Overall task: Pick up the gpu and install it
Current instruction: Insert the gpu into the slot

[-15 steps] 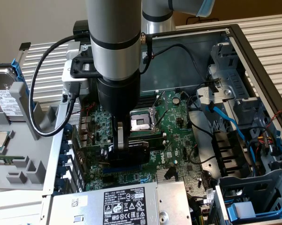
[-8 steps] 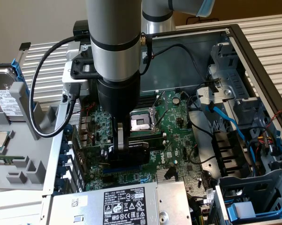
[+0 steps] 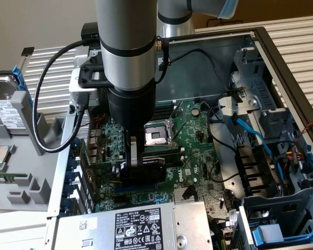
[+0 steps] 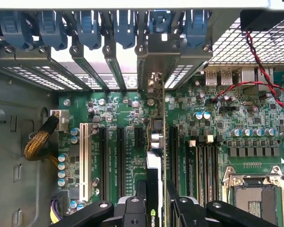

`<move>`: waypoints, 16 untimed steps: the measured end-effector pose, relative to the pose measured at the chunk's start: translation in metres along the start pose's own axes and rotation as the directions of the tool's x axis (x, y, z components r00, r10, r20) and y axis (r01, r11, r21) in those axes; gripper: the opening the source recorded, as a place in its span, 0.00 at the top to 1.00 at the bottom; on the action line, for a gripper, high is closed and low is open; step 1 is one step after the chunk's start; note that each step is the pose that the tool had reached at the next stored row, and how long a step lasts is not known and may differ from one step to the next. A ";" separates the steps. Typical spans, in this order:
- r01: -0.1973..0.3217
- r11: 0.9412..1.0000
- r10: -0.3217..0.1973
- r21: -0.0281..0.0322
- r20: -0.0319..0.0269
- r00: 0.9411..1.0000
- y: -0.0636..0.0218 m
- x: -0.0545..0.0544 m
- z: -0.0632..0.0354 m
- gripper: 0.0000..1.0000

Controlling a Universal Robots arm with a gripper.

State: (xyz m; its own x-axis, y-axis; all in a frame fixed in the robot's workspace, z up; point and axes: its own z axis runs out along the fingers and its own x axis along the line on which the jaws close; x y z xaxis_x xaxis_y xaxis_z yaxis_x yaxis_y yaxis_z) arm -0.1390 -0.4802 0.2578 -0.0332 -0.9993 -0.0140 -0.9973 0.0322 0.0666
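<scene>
The single gripper (image 4: 157,202) is clamped on the gpu (image 4: 154,177). Its two black fingers (image 4: 141,210) press the card's two faces. The card stands on edge above the motherboard (image 4: 118,111), in line with the board's long slots. The card and the fingers hide its lower edge, so I cannot tell whether it sits in a slot. Its far end reaches the motherboard's rear edge, but the join there is hard to make out.

On the motherboard beside the card there is one white slot (image 4: 83,161), with two long black slots (image 4: 104,161) between it and the card. On the card's other side lie a bank of memory slots (image 4: 203,156), too crowded to count, and one open CPU socket (image 4: 253,196), cut off at the picture's edge.

Past the motherboard's rear edge runs a row of blue clips (image 4: 87,28). Six can be counted, and another is cut off. One twisted pair of red and black wires (image 4: 262,82) crosses the motherboard's rear corner.

In the exterior view, one labelled power supply (image 3: 140,226) lies at the motherboard's near edge. Beyond it, one grey arm (image 3: 127,52) comes down over the motherboard's middle and hides much of the board.
</scene>
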 end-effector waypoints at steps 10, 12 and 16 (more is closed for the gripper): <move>0.008 1.000 -0.008 0.000 0.000 1.000 0.0002 0.000 0.0001 0.73; 0.011 1.000 -0.011 0.000 -0.001 1.000 0.0002 0.000 0.0002 0.73; 0.014 1.000 -0.014 0.000 -0.001 1.000 0.0002 0.000 0.0001 0.73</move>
State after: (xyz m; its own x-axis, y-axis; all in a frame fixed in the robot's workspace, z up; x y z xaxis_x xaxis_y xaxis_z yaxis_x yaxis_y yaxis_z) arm -0.1392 -0.4797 0.2577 -0.0190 -0.9997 -0.0140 -0.9976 0.0180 0.0665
